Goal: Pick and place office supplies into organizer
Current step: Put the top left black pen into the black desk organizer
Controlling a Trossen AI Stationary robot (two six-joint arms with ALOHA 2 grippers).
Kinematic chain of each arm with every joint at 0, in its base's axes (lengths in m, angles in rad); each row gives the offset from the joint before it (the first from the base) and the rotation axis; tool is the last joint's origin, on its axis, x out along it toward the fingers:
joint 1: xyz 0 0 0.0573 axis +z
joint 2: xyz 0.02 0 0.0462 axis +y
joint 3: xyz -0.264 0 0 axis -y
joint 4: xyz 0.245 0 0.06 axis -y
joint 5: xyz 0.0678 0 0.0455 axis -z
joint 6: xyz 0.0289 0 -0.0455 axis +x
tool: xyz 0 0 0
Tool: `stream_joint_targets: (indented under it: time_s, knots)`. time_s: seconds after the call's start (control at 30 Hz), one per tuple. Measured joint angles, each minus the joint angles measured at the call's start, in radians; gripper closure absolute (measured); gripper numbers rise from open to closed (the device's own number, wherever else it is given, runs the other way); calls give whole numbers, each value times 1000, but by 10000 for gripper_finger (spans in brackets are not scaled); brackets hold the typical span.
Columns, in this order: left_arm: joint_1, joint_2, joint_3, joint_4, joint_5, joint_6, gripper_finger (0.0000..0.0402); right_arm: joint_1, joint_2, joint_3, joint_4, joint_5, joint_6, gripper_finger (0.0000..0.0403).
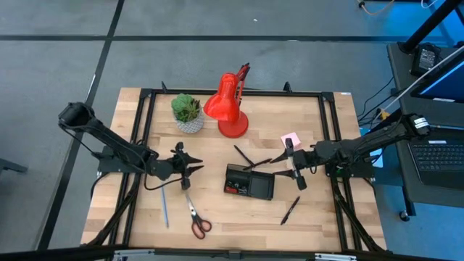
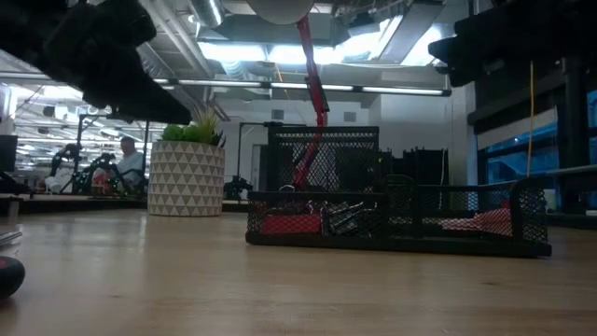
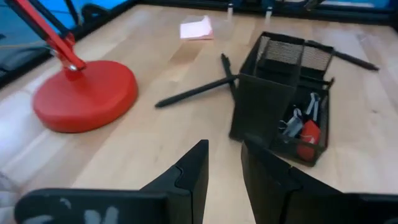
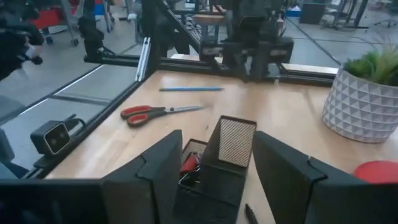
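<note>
Wood table (image 1: pixel 304 217), organizer (image 1: pixel 249 181): no legible writing.

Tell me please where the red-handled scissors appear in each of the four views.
High view: scissors lie at the near table edge, below the left gripper.
Low view: not identifiable; only a dark rounded shape at the left edge.
Left wrist view: not in it.
Right wrist view: scissors lie beyond the organizer, near the blue pen.
Shared landmark: the organizer, seen in all four views.
</note>
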Motion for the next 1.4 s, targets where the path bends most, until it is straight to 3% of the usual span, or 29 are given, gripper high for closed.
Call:
stream_joint_targets:
  time_s: [0.3, 0.53, 0.77, 0.87, 1.1, 1.3, 1.4]
  knots:
    - [4, 0, -127, 319, 65, 59, 311, -2, 0, 10, 18, 190, 26, 205]
    - [4, 0, -134, 346, 63, 58, 311, -2, 0, 109, -19, 217, 3, 205]
    - [4, 1, -134, 339, 82, 34, 311, -2, 95, 354, -355, 371, 155, 205]
    - [4, 1, -134, 336, 101, 34, 311, -21, 181, 487, -547, 443, 305, 205]
    - [4, 1, -134, 320, 190, 34, 311, -102, 397, 752, -905, 426, 694, 205]
    - [4, 1, -134, 272, 248, 34, 311, -131, 600, 885, -962, 280, 772, 205]
    - [4, 1, -134, 234, 256, 34, 311, -133, 694, 937, -960, 258, 774, 205]
